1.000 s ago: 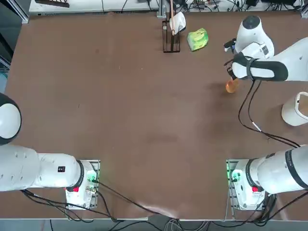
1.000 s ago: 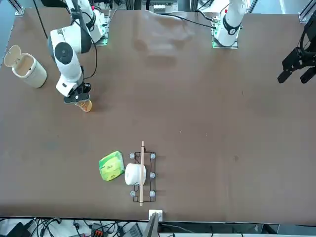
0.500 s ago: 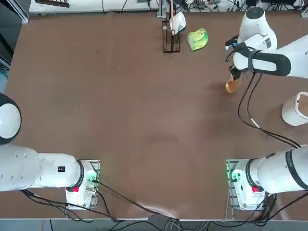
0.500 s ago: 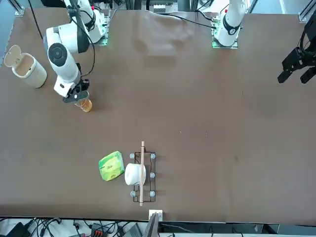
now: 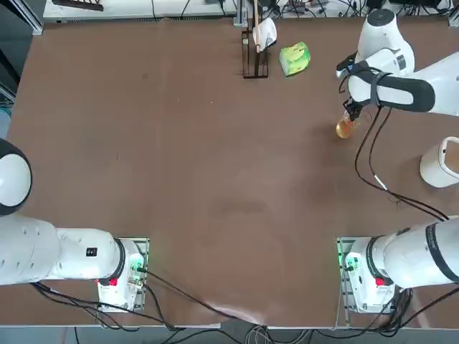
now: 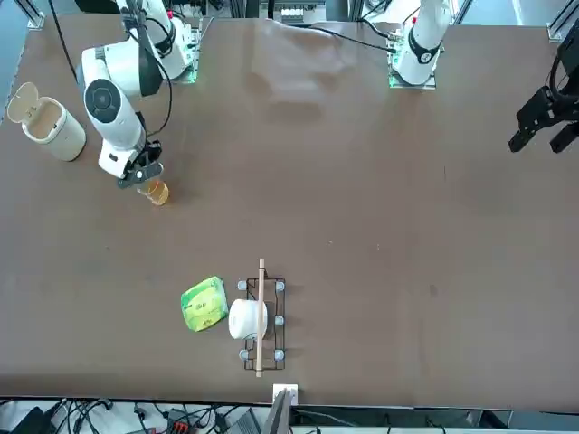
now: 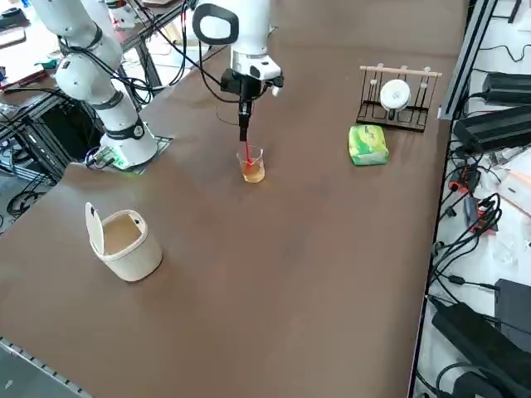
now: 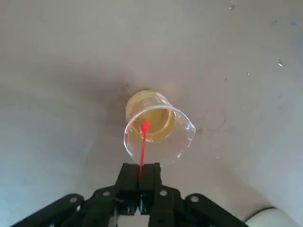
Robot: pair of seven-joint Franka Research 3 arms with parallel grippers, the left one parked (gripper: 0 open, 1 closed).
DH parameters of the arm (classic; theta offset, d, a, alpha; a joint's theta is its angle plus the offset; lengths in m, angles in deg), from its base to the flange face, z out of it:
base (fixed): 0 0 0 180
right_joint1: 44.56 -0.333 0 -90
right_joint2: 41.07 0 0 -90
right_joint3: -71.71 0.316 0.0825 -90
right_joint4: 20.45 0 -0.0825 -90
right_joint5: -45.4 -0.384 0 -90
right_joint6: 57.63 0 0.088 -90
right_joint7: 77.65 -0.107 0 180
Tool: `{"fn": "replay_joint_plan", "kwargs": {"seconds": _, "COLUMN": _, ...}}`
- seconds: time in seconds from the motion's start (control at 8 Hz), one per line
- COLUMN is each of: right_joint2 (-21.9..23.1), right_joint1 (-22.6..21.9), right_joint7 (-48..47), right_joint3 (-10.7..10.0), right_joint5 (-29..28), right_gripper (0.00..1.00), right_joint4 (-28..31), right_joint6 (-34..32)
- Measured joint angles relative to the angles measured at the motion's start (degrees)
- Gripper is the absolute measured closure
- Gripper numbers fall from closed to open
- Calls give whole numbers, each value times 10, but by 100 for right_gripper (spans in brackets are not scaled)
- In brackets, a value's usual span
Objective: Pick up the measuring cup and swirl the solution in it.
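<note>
The measuring cup (image 8: 158,128) is a small clear glass vessel standing upright on the brown table, also seen in the side view (image 7: 253,168) and from overhead (image 5: 345,128). The solution (image 8: 160,124) in it is orange-amber. My right gripper (image 8: 140,176) hangs straight above the cup, shut on a thin red stick (image 8: 142,149) whose lower end dips into the liquid. The gripper (image 7: 244,124) does not touch the glass. In the front view the cup (image 6: 156,191) shows just below the gripper (image 6: 137,175).
A white open-lidded cup (image 7: 124,240) stands nearer the right edge. A green lumpy thing (image 7: 367,144) and a black wire rack (image 7: 396,104) holding a white roll sit at the far side. The arm's black cable (image 5: 369,161) trails over the table.
The right arm's wrist has swung a little toward the far edge while the gripper stays over the cup with the red stick. The cup has not moved.
</note>
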Motion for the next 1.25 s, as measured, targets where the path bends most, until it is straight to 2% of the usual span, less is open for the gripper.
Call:
{"fn": "replay_joint_plan", "kwargs": {"seconds": 0.62, "right_joint2": -7, "right_joint1": 37, "right_joint7": 46, "right_joint3": -5, "right_joint5": 5, "right_gripper": 97, "right_joint4": -3, "right_joint6": 30}}
{"fn": "replay_joint_plan", "kwargs": {"seconds": 1.0, "right_joint2": -27, "right_joint1": 37, "right_joint7": 34, "right_joint3": -4, "right_joint5": 1, "right_gripper": 97, "right_joint4": -30, "right_joint6": 37}}
{"fn": "replay_joint_plan", "kwargs": {"seconds": 1.25, "right_joint2": -34, "right_joint1": 28, "right_joint7": 15, "right_joint3": 1, "right_joint5": -30, "right_gripper": 97, "right_joint4": -35, "right_joint6": 38}}
